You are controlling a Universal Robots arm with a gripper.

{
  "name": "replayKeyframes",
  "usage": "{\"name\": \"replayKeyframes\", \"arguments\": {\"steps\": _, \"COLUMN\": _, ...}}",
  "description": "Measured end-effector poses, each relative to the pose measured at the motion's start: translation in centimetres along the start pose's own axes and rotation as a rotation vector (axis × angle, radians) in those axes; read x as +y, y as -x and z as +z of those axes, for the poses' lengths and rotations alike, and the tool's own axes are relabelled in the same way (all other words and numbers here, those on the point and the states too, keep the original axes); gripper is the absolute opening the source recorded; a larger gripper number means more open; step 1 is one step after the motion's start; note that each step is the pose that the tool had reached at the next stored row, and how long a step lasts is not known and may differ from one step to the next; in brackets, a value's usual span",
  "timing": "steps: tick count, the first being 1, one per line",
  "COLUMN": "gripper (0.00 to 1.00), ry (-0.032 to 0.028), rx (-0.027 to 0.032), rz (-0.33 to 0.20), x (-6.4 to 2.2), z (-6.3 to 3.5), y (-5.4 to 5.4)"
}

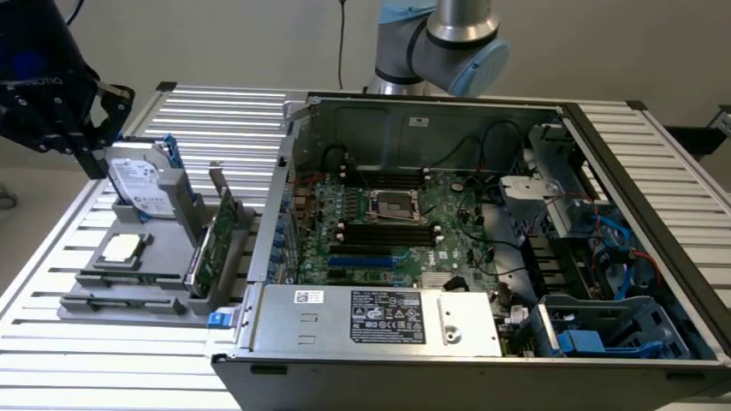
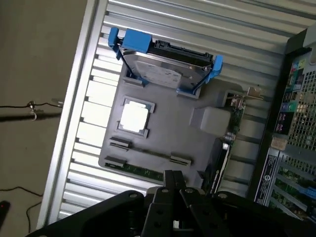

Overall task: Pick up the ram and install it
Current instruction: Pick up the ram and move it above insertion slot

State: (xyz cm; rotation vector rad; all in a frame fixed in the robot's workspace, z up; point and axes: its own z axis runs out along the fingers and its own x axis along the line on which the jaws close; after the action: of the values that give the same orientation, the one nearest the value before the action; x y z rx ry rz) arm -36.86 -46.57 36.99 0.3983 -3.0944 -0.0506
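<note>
- ram [image 2: 140,171]: thin green strip
- holder tray [image 2: 173,140]: plain matte grey
- hard drive [image 2: 165,74]: silver, in a blue caddy [image 2: 134,39]
- expansion card [image 1: 212,248]: green
- motherboard [image 1: 457,244]: green, its slots [image 1: 389,231] black and blue
- table [image 1: 103,368]: silvery, ribbed in parallel slats
- gripper [image 2: 174,180]: black
- arm [image 1: 463,13]: silver, with pale blue cap [image 1: 485,67]

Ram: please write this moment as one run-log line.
gripper: shut, empty | ram: in holder slot, not picked up | position: gripper above holder
</note>
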Motion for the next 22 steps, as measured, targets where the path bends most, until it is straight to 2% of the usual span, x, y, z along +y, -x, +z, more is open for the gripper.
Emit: {"name": "replayKeyframes", "arguments": {"steps": 22, "gripper": 0.11, "ry": -0.0068, "rx": 0.0139, "rz": -0.399, "x": -0.02, "z": 0.42, "y": 0.01}}
